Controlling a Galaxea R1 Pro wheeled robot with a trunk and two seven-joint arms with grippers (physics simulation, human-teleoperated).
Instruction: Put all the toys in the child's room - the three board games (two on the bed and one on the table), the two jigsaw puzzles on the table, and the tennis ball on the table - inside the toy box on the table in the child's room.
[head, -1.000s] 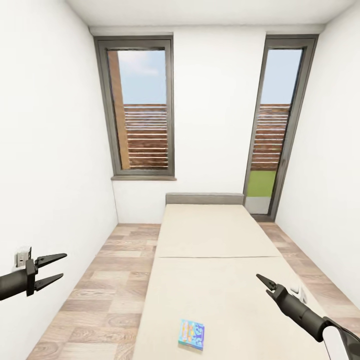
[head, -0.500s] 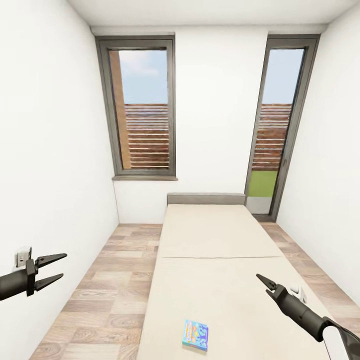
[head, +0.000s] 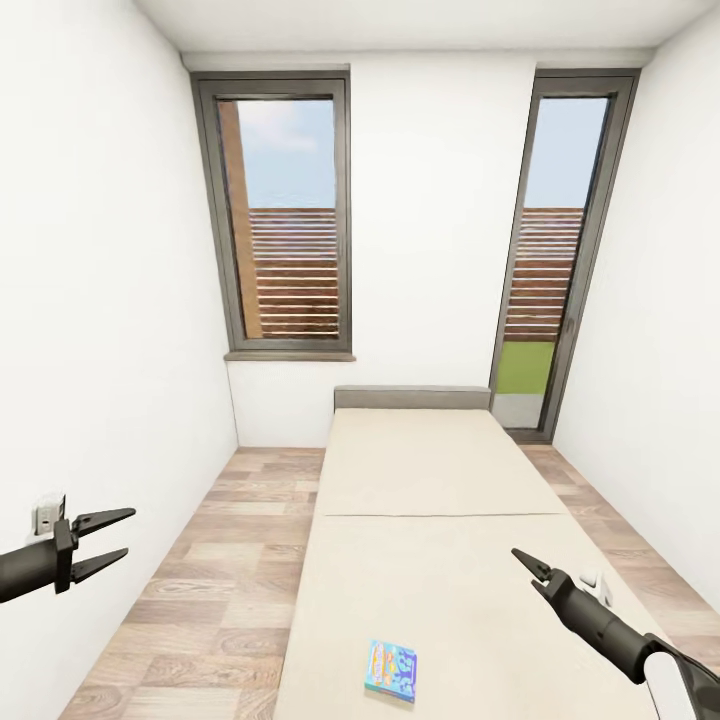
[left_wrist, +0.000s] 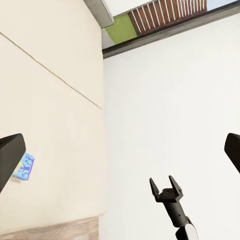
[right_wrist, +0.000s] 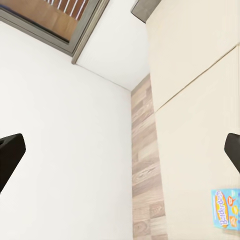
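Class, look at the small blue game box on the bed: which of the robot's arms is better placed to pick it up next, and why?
Probably the right. The right end effector is over the bed, nearer the blue game box; the left end effector is open above the floor by the wall.

We see a plain beige bed (head: 430, 520) with a grey headboard (head: 410, 397). On it lies a small blue game box (head: 391, 669) printed with purple lettering on a yellow and orange patch. The floor (head: 230, 560) is wood plank in mixed pale brown and grey tones. The walls (head: 430, 220) are plain white. Two dark grey window frames (head: 343, 220) enclose blue sky, brown slatted fencing and a patch of green. Our grippers are black.
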